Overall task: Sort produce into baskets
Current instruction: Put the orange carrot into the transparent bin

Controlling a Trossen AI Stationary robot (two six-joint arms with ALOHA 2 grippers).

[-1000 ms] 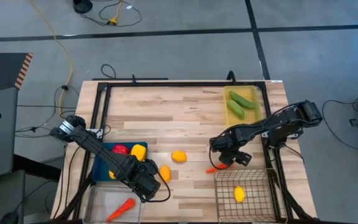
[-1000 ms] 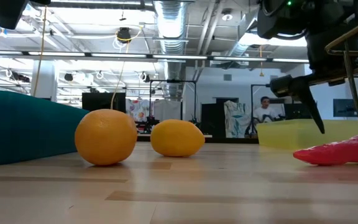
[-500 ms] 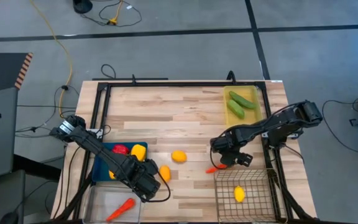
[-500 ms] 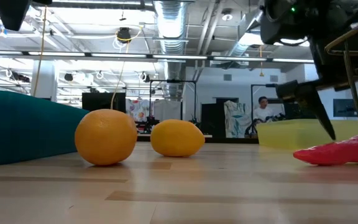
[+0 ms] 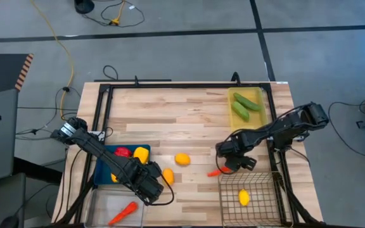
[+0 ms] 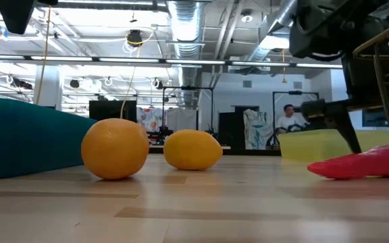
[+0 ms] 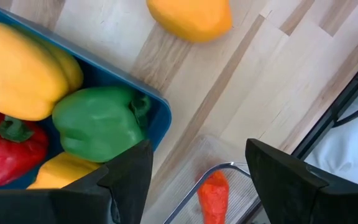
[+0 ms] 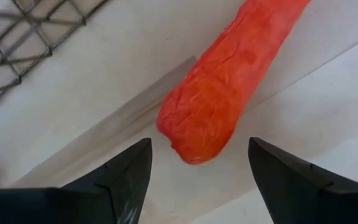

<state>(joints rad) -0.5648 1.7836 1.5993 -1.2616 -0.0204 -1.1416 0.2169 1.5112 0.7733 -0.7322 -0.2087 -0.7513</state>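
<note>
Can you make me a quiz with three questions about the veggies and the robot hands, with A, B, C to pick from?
1. Where is the carrot that the right gripper is over?
A. In the blue tray
B. On the bare wood beside the wire basket
C. In the yellow tray

2. How many cucumbers lie in the yellow tray?
A. Two
B. Four
C. None

3. How are the right gripper's fingers?
A. Shut on a lemon
B. Clamped on the basket wire
C. Open, one on each side of the carrot's tip

Answers:
1 B: the high view shows it on the wood at the basket's corner.
2 A: two green ones lie side by side there.
3 C: the right wrist view shows a gap between each finger and the carrot.
</note>
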